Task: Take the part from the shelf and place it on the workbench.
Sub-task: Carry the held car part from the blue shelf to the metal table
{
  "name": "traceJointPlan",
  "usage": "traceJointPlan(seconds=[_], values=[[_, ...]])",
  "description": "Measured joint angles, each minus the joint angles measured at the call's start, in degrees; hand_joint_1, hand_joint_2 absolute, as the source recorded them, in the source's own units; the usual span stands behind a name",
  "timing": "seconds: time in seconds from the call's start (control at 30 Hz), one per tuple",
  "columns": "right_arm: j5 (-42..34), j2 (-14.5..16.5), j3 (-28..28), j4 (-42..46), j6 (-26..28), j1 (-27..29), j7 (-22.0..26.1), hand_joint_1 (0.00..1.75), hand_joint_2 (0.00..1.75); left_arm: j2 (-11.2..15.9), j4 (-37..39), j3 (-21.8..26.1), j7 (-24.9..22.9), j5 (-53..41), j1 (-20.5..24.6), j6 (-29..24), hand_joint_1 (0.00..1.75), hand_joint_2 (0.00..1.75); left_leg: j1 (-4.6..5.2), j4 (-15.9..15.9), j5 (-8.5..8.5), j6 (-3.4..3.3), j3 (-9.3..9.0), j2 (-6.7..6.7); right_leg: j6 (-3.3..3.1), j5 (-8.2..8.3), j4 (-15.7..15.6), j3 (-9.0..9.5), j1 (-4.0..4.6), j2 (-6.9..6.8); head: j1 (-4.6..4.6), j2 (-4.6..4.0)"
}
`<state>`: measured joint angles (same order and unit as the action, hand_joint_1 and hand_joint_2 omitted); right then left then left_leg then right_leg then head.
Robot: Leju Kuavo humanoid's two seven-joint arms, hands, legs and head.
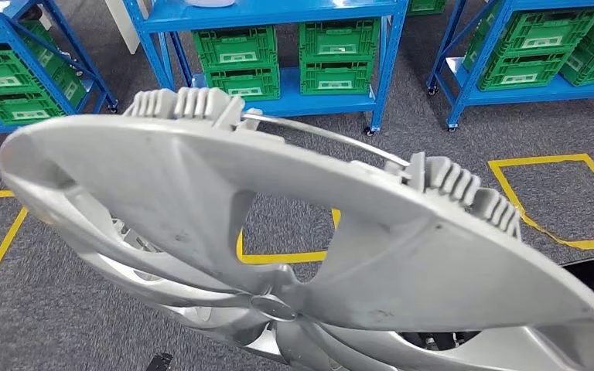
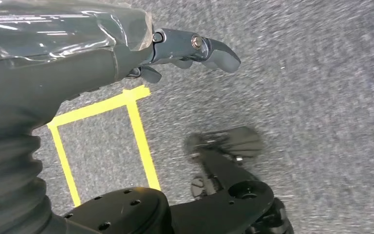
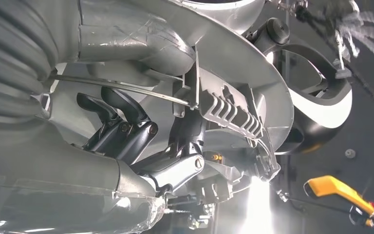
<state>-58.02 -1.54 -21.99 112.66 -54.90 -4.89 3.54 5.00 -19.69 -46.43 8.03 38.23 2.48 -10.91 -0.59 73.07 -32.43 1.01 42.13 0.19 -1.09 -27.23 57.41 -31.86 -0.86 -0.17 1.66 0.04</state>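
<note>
A large silver wheel cover [image 1: 309, 255] is carried close under the head camera, tilted, its ribbed clips and a thin wire ring seen along the upper rim, and it spreads across most of the head view. In the right wrist view the right hand [image 3: 141, 141] is seen tucked against the inner side of the cover, its dark fingers [image 3: 112, 114] curled in behind the rim beside a ribbed clip, so the part is gripped there, though the exact contact is partly hidden by the rim and cannot be fully made out. The left hand [image 2: 185, 51] is seen hanging over grey carpet [image 2: 321, 97], its fingers [image 2: 219, 51] loosely bent with nothing between them; whether they count as spread or closed cannot be told from this angle. Yellow floor tape [image 2: 136, 126] is laid in a box shape beneath it, and more of the same tape [image 1: 545, 197] is marked out on the carpet in the head view. Beyond the cover, blue shelves [image 1: 278, 15] are lined up across the far side, loaded with green crates [image 1: 336, 54] on their lower levels.
</note>
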Motion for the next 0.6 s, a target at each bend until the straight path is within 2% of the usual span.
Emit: traceJointPlan(seconds=[0.03,0.07,0.1,0.13,0.17,0.2,0.23,0.27,0.3,0.33,0.37,0.4,0.43,0.47,0.5,0.53,0.57,0.6], values=[[0.01,-0.01,-0.08,-0.1,0.0,0.0,0.01,1.75,1.75,-0.03,0.0,0.1,0.01,0.0,0.0,0.0,0.0,1.75,0.0,1.69,0.39,-0.12,-0.71,-0.01,0.04,0.72,0.09,-1.0,0.15,0.0,0.01,0.0],[0.01,-0.01,-0.15,-0.17,0.0,0.0,0.03,1.75,1.75,-0.07,0.0,0.23,0.03,0.0,-0.01,0.0,0.0,1.75,0.03,1.33,1.65,-0.4,-2.33,-0.04,0.07,1.42,0.16,-1.94,0.32,0.0,0.01,0.0],[0.01,-0.01,-0.21,-0.22,0.0,-0.03,0.05,1.75,1.75,-0.07,0.0,0.39,0.08,0.0,0.0,0.0,0.0,1.75,0.13,-1.07,2.96,-0.86,-4.93,-0.11,0.09,2.1,0.19,-2.78,0.53,0.03,0.02,0.0],[0.01,-0.01,-0.28,-0.24,0.0,-0.06,0.07,1.75,1.75,0.03,0.0,0.55,0.11,0.0,0.04,-0.01,0.0,1.75,0.33,-5.15,3.3,-1.51,-8.4,-0.2,0.15,2.72,0.2,-3.42,0.68,0.06,0.01,0.0],[-0.01,-0.01,-0.36,-0.24,-0.02,-0.12,0.1,1.75,1.75,0.1,-0.01,0.67,0.18,0.0,0.1,-0.01,0.0,1.75,0.58,-9.99,2.7,-2.11,-11.98,-0.25,0.27,3.32,0.18,-3.86,0.83,0.06,-0.01,0.0],[-0.03,-0.02,-0.44,-0.26,-0.04,-0.19,0.14,1.75,1.75,0.19,-0.02,0.77,0.22,0.0,0.17,-0.03,0.0,1.75,0.85,-13.77,1.85,-2.49,-14.63,-0.29,0.5,3.92,0.09,-4.1,0.88,0.02,-0.07,0.0],[-0.05,-0.04,-0.53,-0.31,-0.09,-0.24,0.19,1.75,1.75,0.29,-0.03,0.81,0.27,0.0,0.21,-0.04,0.0,1.75,1.16,-16.33,1.09,-2.81,-16.23,-0.3,0.83,4.53,-0.05,-4.22,0.78,-0.05,-0.05,0.0],[-0.09,-0.08,-0.61,-0.36,-0.16,-0.28,0.26,1.75,1.75,0.32,-0.04,0.84,0.32,0.0,0.2,-0.05,0.0,1.75,1.4,-17.53,1.15,-2.97,-16.46,-0.26,1.21,5.21,-0.31,-4.31,0.7,-0.11,-0.03,0.0],[-0.13,-0.13,-0.66,-0.41,-0.21,-0.29,0.32,1.75,1.75,0.37,-0.03,0.87,0.35,0.0,0.15,-0.07,0.0,1.75,1.39,-17.85,2.0,-3.18,-16.03,-0.21,1.5,5.72,-0.5,-4.51,0.61,-0.15,-0.02,0.0],[-0.17,-0.2,-0.69,-0.48,-0.28,-0.31,0.4,1.75,1.75,0.38,-0.03,0.9,0.37,0.0,0.12,-0.07,0.0,1.75,1.38,-18.41,3.02,-3.55,-15.56,-0.08,1.59,5.4,-0.28,-4.98,0.58,-0.09,0.03,0.0],[-0.21,-0.27,-0.72,-0.54,-0.33,-0.34,0.47,1.75,1.75,0.39,-0.03,0.94,0.37,-0.01,0.12,-0.07,0.0,1.75,1.26,-18.91,4.15,-3.89,-14.84,0.06,1.4,4.0,0.8,-5.69,0.61,-0.01,-0.04,0.0],[-0.24,-0.36,-0.74,-0.61,-0.37,-0.36,0.54,1.75,1.75,0.37,-0.03,1.0,0.38,-0.01,0.13,-0.07,0.0,1.75,1.11,-19.3,5.29,-4.12,-14.07,0.2,1.05,1.6,2.98,-6.59,0.58,0.05,-0.1,0.0],[-0.26,-0.45,-0.78,-0.71,-0.4,-0.37,0.59,1.75,1.75,0.36,-0.04,1.06,0.38,-0.02,0.16,-0.07,0.0,1.75,1.18,-19.32,6.27,-4.27,-13.01,0.29,0.74,-1.35,6.27,-7.59,0.5,0.12,-0.15,0.0],[-0.27,-0.54,-0.81,-0.8,-0.41,-0.38,0.62,1.75,1.75,0.35,-0.04,1.12,0.39,-0.02,0.15,-0.07,0.0,1.75,1.18,-19.25,7.22,-4.33,-11.82,0.33,0.73,-3.79,10.25,-8.4,0.38,0.12,-0.21,0.0],[-0.27,-0.63,-0.85,-0.92,-0.43,-0.36,0.64,1.75,1.75,0.33,-0.04,1.16,0.39,-0.02,0.13,-0.07,0.0,1.75,1.18,-19.14,8.11,-4.25,-10.63,0.38,1.11,-5.03,13.83,-8.79,0.25,0.12,-0.21,0.0],[-0.28,-0.73,-0.88,-1.03,-0.45,-0.35,0.66,1.75,1.75,0.31,-0.04,1.19,0.39,-0.02,0.12,-0.07,0.0,1.75,1.15,-18.97,8.93,-4.13,-9.38,0.41,1.86,-4.95,16.26,-8.57,0.09,0.12,-0.21,0.0],[-0.29,-0.83,-0.91,-1.13,-0.49,-0.34,0.69,1.75,1.75,0.29,-0.04,1.21,0.39,-0.02,0.12,-0.05,0.0,1.75,1.08,-18.73,9.68,-3.94,-8.11,0.44,2.78,-3.79,16.9,-7.5,-0.1,0.11,-0.22,0.0],[-0.31,-0.91,-0.93,-1.21,-0.54,-0.34,0.76,1.75,1.75,0.27,-0.04,1.22,0.39,-0.05,0.11,-0.03,0.0,1.75,1.0,-18.37,10.36,-3.68,-6.82,0.45,3.58,-2.34,15.45,-5.49,-0.31,0.1,-0.22,0.0]])
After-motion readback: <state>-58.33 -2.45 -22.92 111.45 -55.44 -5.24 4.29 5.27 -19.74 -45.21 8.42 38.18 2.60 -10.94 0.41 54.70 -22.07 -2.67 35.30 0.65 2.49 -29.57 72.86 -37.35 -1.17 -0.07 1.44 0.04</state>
